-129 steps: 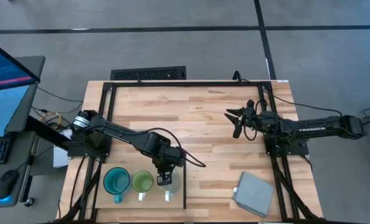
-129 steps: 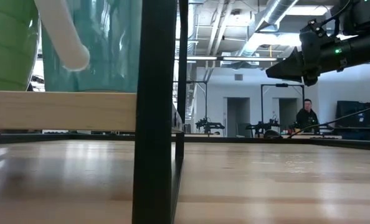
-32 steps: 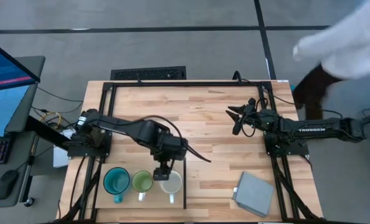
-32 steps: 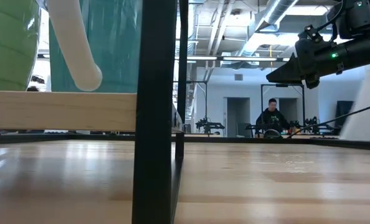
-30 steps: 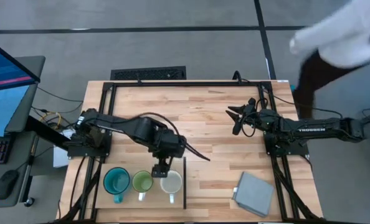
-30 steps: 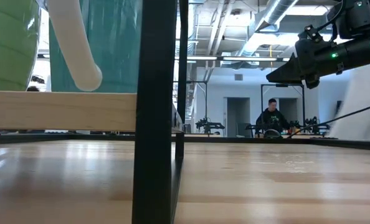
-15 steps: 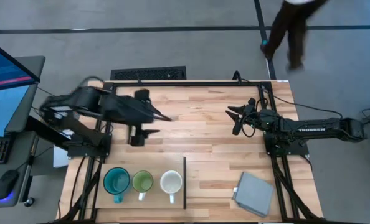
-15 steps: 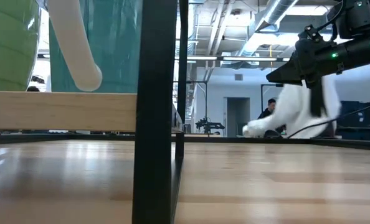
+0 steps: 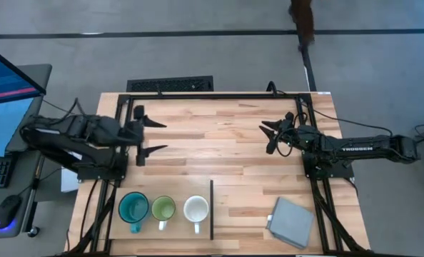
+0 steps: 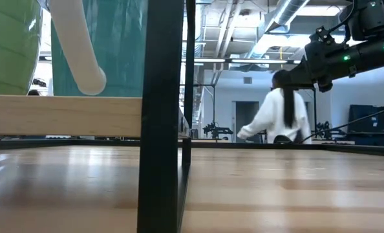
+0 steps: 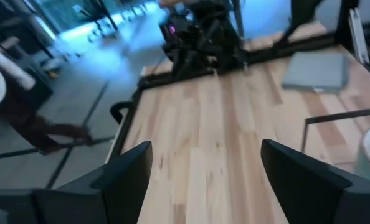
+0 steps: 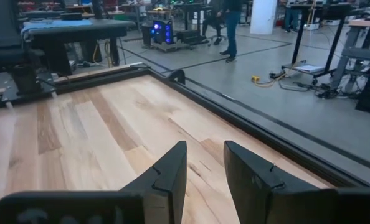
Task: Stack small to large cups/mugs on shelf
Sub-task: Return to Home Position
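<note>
1. The shelf (image 9: 178,227) is lying at the left of the table (image 9: 226,168).
2. The left gripper (image 9: 153,135) is hovering spread wide; the right gripper (image 9: 269,138), slightly parted, is hanging opposite.
3. The teal mug (image 9: 133,208), green mug (image 9: 163,208) and white mug (image 9: 196,208) are standing side by side on the shelf.

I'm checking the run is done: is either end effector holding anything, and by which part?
Nothing is held. The left end effector and right end effector are both open and empty; the white mug stands untouched.
</note>
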Tool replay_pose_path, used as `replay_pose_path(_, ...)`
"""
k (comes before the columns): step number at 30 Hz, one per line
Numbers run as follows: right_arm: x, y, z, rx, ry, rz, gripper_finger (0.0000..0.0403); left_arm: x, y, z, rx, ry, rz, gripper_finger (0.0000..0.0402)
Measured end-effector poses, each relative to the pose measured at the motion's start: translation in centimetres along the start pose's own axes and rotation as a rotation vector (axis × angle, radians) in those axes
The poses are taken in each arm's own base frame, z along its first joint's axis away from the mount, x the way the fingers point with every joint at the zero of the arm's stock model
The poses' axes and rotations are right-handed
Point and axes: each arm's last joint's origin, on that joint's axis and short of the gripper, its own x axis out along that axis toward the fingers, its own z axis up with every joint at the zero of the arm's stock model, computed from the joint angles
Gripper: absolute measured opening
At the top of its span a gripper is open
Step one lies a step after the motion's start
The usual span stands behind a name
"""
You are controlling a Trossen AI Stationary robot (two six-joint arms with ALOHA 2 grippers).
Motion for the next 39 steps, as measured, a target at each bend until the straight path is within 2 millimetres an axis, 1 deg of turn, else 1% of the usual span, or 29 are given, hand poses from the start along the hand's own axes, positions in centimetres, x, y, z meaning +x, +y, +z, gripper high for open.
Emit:
replay_pose_path(6, 0.0, 0.0, 0.0, -0.009, -0.001, -0.001, 0.0129, -1.2, -0.4, -5.9, -0.06, -0.174, 0.063, 0.0291)
replay_pose_path(12, 0.0, 0.0, 0.2, -0.019, -0.023, -0.001, 0.0129, -1.7, -0.8, -11.4, -0.109, -0.236, 0.175, 0.0291)
replay_pose_path(16, 0.0, 0.0, 0.4, -0.033, -0.038, -0.001, 0.0129, -1.3, -1.4, -14.3, -0.123, -0.27, 0.212, 0.0291)
replay_pose_path(20, 0.0, 0.0, 0.4, -0.08, -0.04, -0.002, 0.0129, -0.9, -1.8, -16.6, -0.145, -0.299, 0.268, 0.0291)
replay_pose_path(23, 0.0, 0.0, 0.4, -0.093, -0.044, -0.003, 0.0129, -0.5, -2.2, -18.2, -0.149, -0.301, 0.28, 0.0291)
replay_pose_path(28, 0.0, -0.1, 0.6, -0.112, -0.059, -0.009, 0.0129, 0.3, -2.9, -20.2, -0.179, -0.313, 0.28, 0.0291)
replay_pose_path(30, -0.1, -0.4, 0.5, -0.112, -0.086, -0.025, 0.0129, 0.6, -3.0, -20.6, -0.179, -0.302, 0.287, 0.0291)
replay_pose_path(34, -0.8, -1.5, -0.6, -0.073, -0.199, -0.051, 0.0129, 1.0, -3.2, -21.1, -0.185, -0.291, 0.293, 0.0291)
replay_pose_path(37, -0.8, -2.0, -0.9, -0.046, -0.189, -0.025, 0.0129, 1.1, -3.3, -21.2, -0.197, -0.302, 0.294, 0.0291)
replay_pose_path(39, -0.9, -2.3, -0.7, -0.039, -0.207, 0.003, 0.0129, 1.2, -3.3, -21.3, -0.199, -0.298, 0.293, 0.0291)
